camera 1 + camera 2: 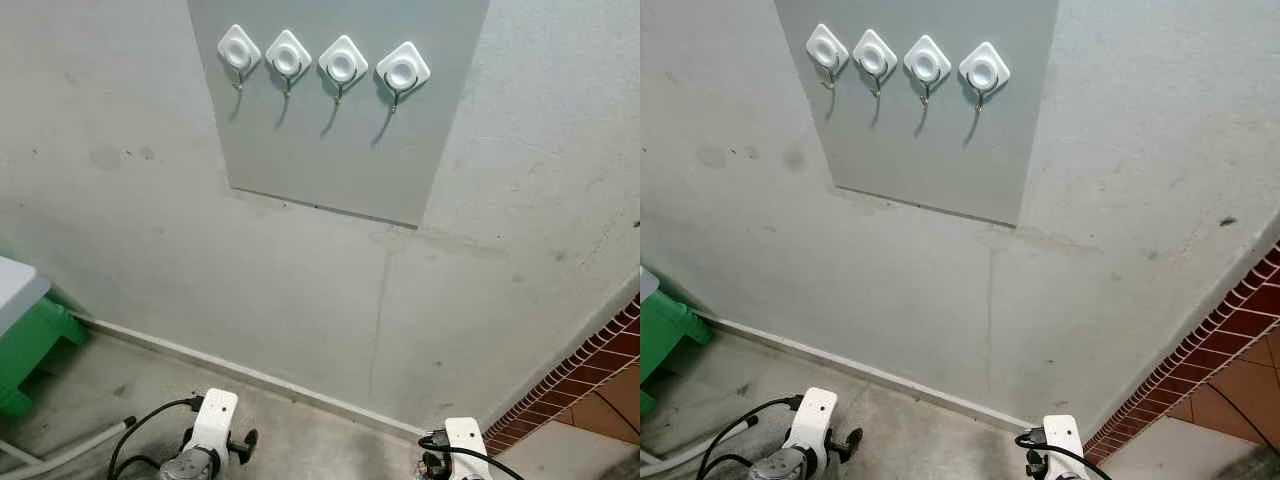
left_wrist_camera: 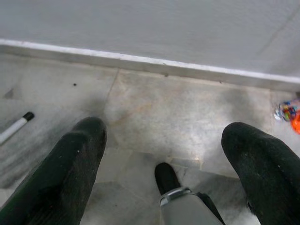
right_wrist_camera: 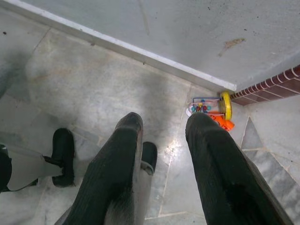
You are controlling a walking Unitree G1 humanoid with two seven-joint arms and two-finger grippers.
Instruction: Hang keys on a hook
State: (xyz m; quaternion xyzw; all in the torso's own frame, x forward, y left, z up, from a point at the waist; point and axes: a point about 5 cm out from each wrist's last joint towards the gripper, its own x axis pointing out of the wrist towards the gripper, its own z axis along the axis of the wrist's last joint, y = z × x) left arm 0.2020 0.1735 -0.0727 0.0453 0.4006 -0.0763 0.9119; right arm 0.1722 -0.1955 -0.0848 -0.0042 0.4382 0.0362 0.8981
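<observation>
**Both pincers low, hooks bare**

Left pincer [image 2: 164, 154]: fingers wide apart, holding nothing, above floor [image 2: 178, 112]. Right pincer [image 3: 161, 140]: fingers parted, holding nothing, near a colourful toy [image 3: 211, 108]. Wall panel [image 1: 330, 150]: four white hooks [image 1: 342, 62] in a row, high up. Keys: cannot tell where.

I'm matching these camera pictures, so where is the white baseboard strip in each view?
Left eye view: white baseboard strip slants along the wall's foot, below the hook panel.
Right eye view: same slant.
Left wrist view: beyond the left gripper, strip.
Right wrist view: beyond the right gripper, strip.
Shared landmark: grey wall.
</observation>
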